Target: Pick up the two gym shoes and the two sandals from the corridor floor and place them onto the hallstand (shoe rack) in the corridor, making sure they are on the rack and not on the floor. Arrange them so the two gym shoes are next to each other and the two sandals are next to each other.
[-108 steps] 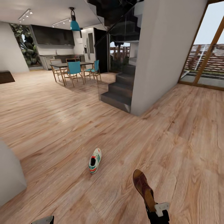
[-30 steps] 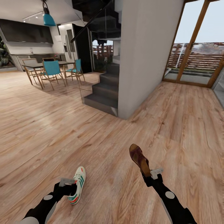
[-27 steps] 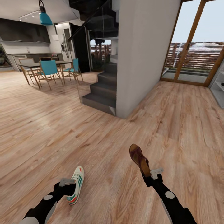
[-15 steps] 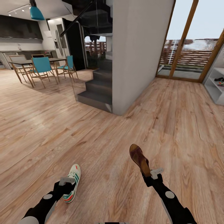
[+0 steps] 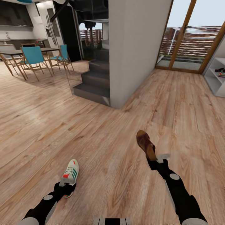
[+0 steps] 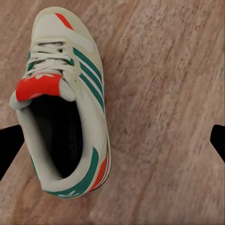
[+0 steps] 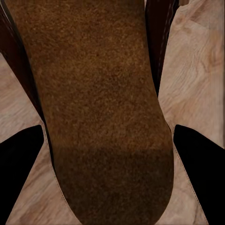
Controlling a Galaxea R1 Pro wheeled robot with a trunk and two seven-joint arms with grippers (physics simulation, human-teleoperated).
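One gym shoe [image 5: 70, 175] lies on the corridor floor [image 5: 109, 140], white with green stripes and a red tongue tab. My left gripper [image 5: 64, 188] hovers over its heel. In the left wrist view that gripper [image 6: 112, 143] is open wide, and the gym shoe [image 6: 65, 103] sits off-centre toward one fingertip [image 6: 9, 143]. My right gripper [image 5: 157, 160] is shut on the heel end of a brown sandal [image 5: 145, 144], held above the floor with its toe pointing away. The sandal's sole [image 7: 103, 93] lies between the right gripper's fingers [image 7: 21, 159]. The hallstand [image 5: 215, 84] stands at the far right, with a gym shoe [image 5: 221, 73] on a shelf.
A white wall pillar [image 5: 137, 50] and dark stairs [image 5: 93, 81] stand ahead at the centre. A dining table with teal chairs [image 5: 32, 57] is at the far left. Glass doors with wooden frames [image 5: 187, 37] close the corridor's far end. Wood floor runs between the pillar and the hallstand.
The camera has turned right, bringing the hallstand further into view. The left gripper now sits over the gym shoe's heel. The right arm has pushed the sandal slightly forward.
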